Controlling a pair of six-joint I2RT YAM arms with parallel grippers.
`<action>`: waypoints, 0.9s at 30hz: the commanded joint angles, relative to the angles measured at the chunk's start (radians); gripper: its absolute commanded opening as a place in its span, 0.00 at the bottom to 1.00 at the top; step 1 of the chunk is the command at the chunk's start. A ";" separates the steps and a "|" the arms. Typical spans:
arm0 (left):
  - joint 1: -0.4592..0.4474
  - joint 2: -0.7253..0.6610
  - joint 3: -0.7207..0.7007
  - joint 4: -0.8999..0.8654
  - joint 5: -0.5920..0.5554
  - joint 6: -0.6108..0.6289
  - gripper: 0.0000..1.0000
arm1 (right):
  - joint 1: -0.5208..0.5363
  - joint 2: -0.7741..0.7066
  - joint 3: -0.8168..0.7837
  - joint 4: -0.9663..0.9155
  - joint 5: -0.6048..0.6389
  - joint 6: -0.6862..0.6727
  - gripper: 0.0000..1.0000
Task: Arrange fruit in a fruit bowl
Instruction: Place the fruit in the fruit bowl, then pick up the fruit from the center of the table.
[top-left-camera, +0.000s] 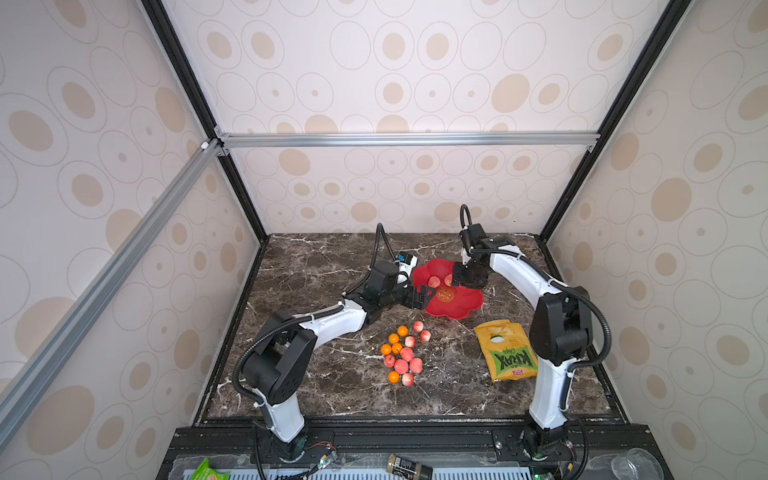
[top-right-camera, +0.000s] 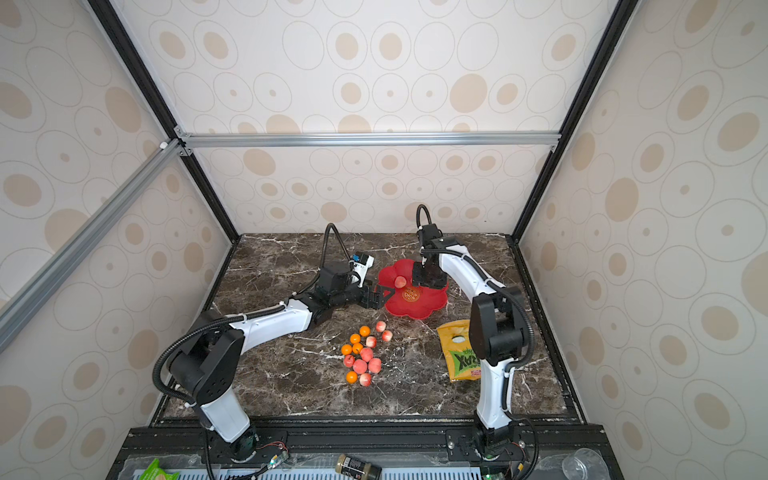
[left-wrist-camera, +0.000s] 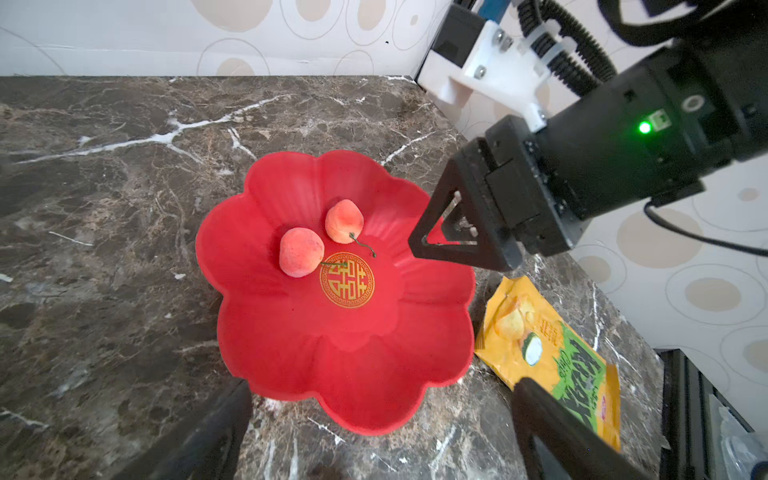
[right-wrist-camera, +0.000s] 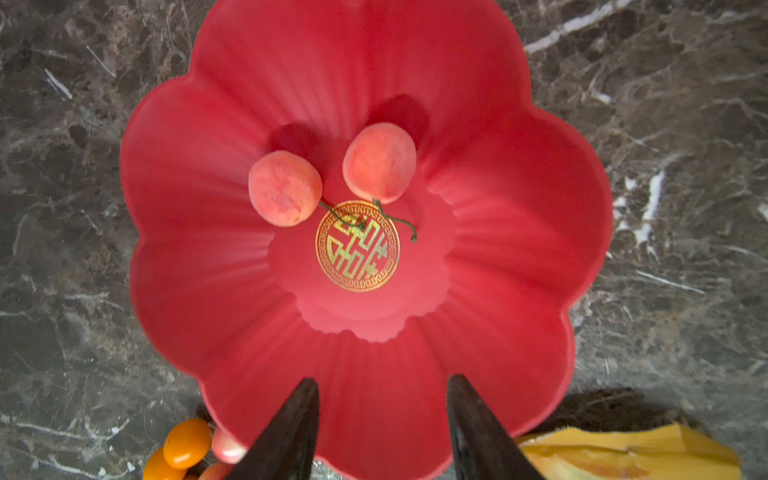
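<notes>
In both top views a glossy red scalloped plastic bowl (top-left-camera: 457, 312) sits toward the back of the dark marble surface (top-left-camera: 316, 374), with two pink peach-like fruits (top-left-camera: 434, 281) inside. A cluster of pink and orange fruits (top-left-camera: 401, 353) lies on the surface nearer the front, near a yellow-green snack bag (top-left-camera: 505, 351).

In the left wrist view the left pincer (top-left-camera: 424, 296) is spread wide at the bowl's rim and is empty. The peaches lie just beside the gold emblem (left-wrist-camera: 347, 280).

In the right wrist view the right pincer (top-left-camera: 467, 277) hangs over the bowl, its fingers (right-wrist-camera: 291, 432) apart with nothing between them.
</notes>
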 joint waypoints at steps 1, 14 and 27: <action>-0.018 -0.070 -0.055 0.023 -0.029 -0.020 0.98 | 0.033 -0.067 -0.104 0.027 0.013 0.020 0.53; -0.055 -0.406 -0.411 0.033 -0.088 -0.137 0.99 | 0.256 -0.345 -0.480 0.140 0.010 0.067 0.55; -0.064 -0.680 -0.621 -0.071 -0.132 -0.213 0.99 | 0.468 -0.341 -0.595 0.277 -0.054 0.075 0.55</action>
